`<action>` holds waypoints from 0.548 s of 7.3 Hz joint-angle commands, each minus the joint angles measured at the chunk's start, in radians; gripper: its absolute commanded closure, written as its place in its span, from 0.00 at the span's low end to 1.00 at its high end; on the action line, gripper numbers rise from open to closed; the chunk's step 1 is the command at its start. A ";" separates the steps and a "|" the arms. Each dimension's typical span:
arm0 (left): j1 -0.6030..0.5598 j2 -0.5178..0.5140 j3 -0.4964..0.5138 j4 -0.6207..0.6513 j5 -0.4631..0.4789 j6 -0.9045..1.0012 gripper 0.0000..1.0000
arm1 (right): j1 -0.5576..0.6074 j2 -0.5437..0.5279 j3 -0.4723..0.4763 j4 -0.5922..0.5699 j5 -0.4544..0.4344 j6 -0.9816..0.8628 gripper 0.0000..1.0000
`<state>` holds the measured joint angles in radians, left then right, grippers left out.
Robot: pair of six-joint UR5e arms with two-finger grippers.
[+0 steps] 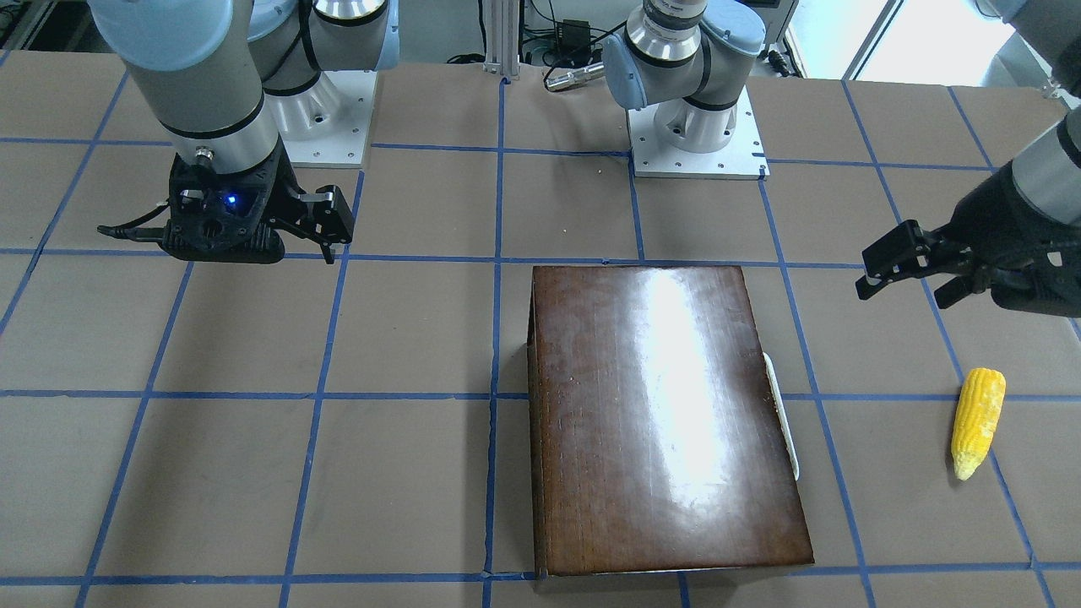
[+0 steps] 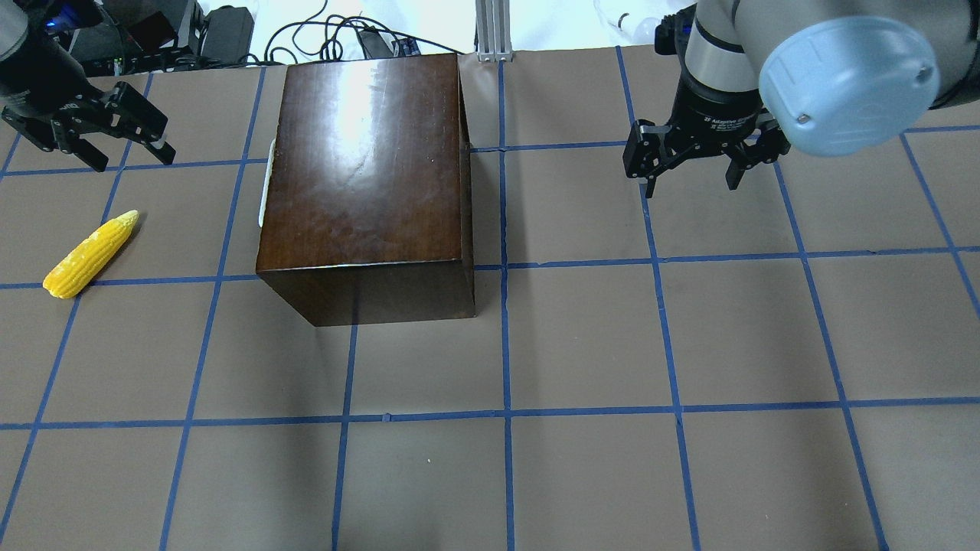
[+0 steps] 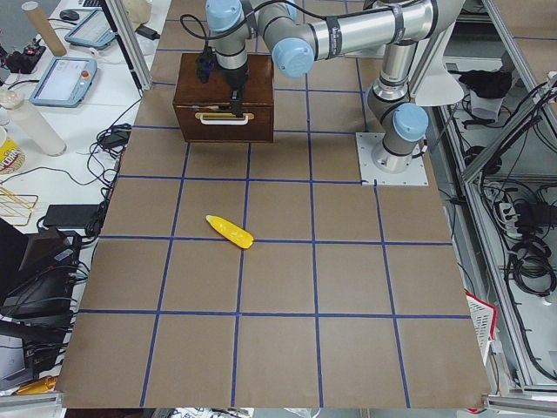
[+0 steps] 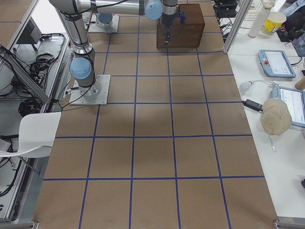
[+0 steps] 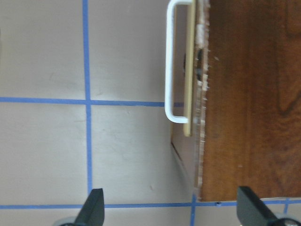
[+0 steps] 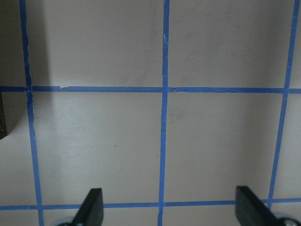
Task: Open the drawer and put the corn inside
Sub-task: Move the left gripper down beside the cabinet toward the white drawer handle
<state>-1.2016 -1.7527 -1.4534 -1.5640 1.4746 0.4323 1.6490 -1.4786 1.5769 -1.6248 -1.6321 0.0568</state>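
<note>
The dark-brown wooden box (image 2: 367, 168) stands on the table with its drawer shut. The drawer's white handle (image 5: 170, 61) faces my left side and also shows in the overhead view (image 2: 265, 184). The yellow corn (image 2: 90, 254) lies on the table left of the box, apart from it; it also shows in the front-facing view (image 1: 978, 422). My left gripper (image 2: 134, 161) is open and empty, above the table to the left of the handle and nearer to me than the corn. My right gripper (image 2: 689, 186) is open and empty, above the table right of the box.
Brown table covering with a blue tape grid (image 2: 505, 344). The arm bases (image 1: 697, 135) are bolted at the robot's edge. Cables and electronics (image 2: 230, 34) lie beyond the far edge. Monitors and cups stand on side tables (image 4: 281, 62).
</note>
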 commanded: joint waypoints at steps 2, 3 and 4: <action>0.005 -0.109 -0.002 0.090 -0.013 0.048 0.00 | 0.000 0.000 0.000 0.000 0.001 0.000 0.00; 0.004 -0.131 -0.002 0.120 -0.034 0.055 0.00 | 0.000 0.001 0.000 -0.001 0.001 0.000 0.00; 0.004 -0.152 -0.004 0.122 -0.113 0.098 0.00 | 0.000 0.001 0.000 0.000 0.001 0.000 0.00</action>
<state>-1.1974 -1.8762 -1.4563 -1.4557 1.4282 0.4950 1.6490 -1.4780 1.5769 -1.6251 -1.6307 0.0568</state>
